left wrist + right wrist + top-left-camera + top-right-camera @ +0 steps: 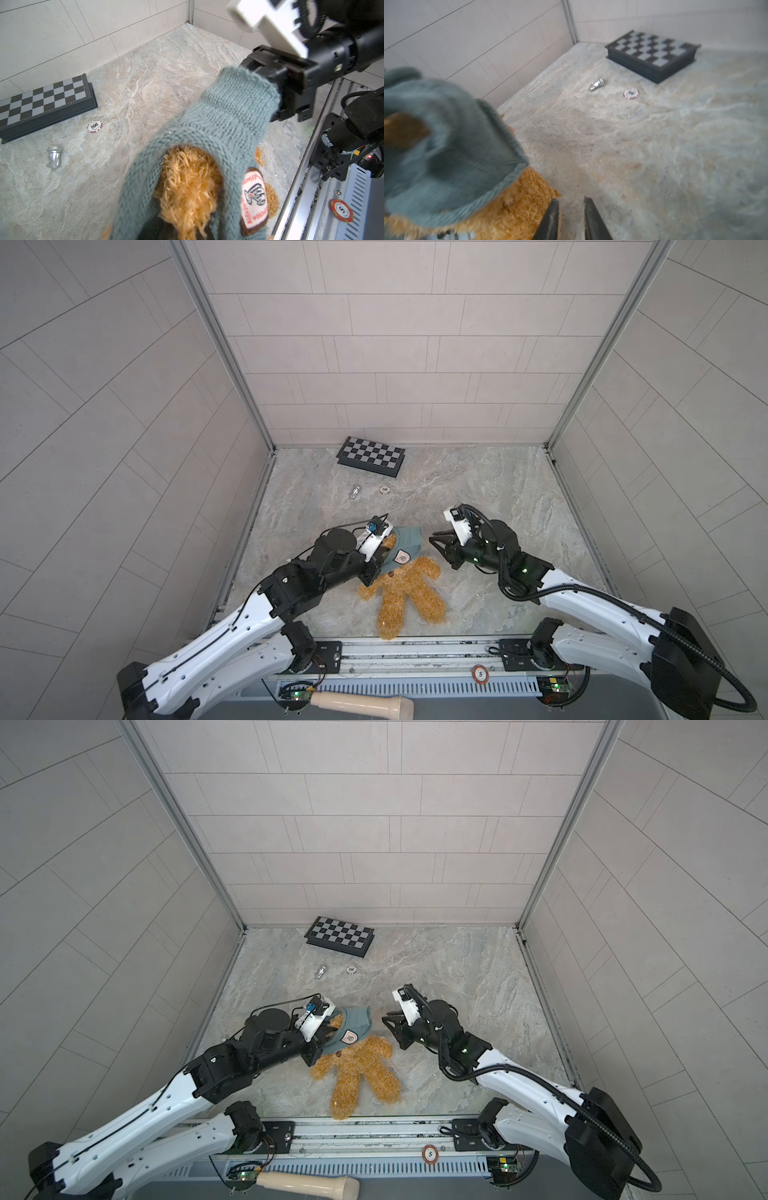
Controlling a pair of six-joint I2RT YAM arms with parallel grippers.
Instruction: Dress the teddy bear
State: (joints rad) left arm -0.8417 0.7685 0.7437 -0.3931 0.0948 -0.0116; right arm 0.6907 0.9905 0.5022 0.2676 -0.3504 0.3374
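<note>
The golden-brown teddy bear [409, 585] [361, 1065] lies near the table's front edge with its limbs spread. A teal knit sweater [405, 545] [353, 1025] with a sewn patch sits over its head. My left gripper [374, 572] [318, 1052] is at the sweater's edge on the bear's left side and shut on the knit. In the left wrist view the sweater [218, 124] and fur [187, 182] hide its jaws. My right gripper [432, 537] [384, 1018] [571, 199] stands open and empty just right of the sweater [446, 145], apart from it, beside the bear's fur [517, 203].
A folded chessboard [371, 456] lies at the back wall. In front of it lie a silver chess piece [354, 491] and a poker chip [385, 489]. An orange chip [480, 674] rests on the front rail, and a wooden handle [361, 703] lies below it.
</note>
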